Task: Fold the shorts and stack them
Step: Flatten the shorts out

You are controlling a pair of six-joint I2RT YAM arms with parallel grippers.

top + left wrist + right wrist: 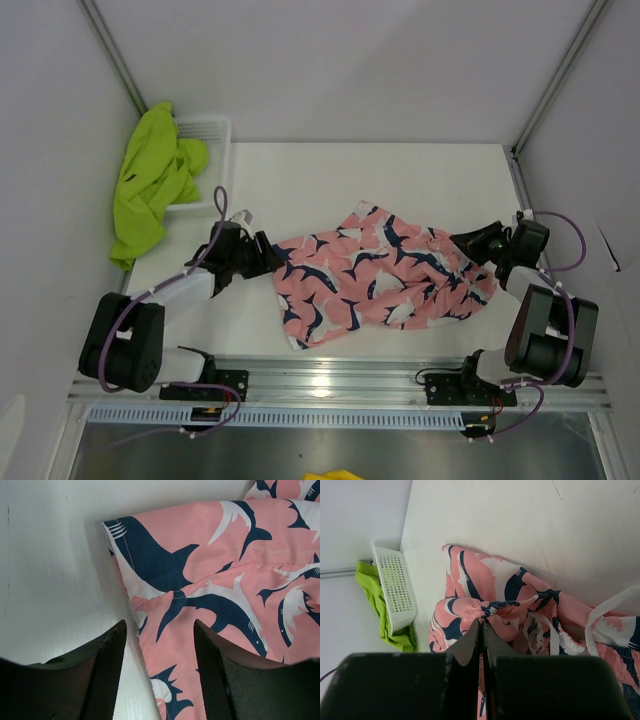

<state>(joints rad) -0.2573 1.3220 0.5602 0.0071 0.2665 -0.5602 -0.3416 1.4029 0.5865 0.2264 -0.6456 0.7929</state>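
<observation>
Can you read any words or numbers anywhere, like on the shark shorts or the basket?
No text can be read.
The pink shorts show what looks like a small white tag: marks too blurred to read.
The basket and green shorts: no writing shows.

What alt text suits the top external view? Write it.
Pink shark-print shorts lie crumpled on the table, the left end effector open at one hem, the right end effector shut on the opposite edge. Lime green shorts drape over a white basket, far left.
</observation>
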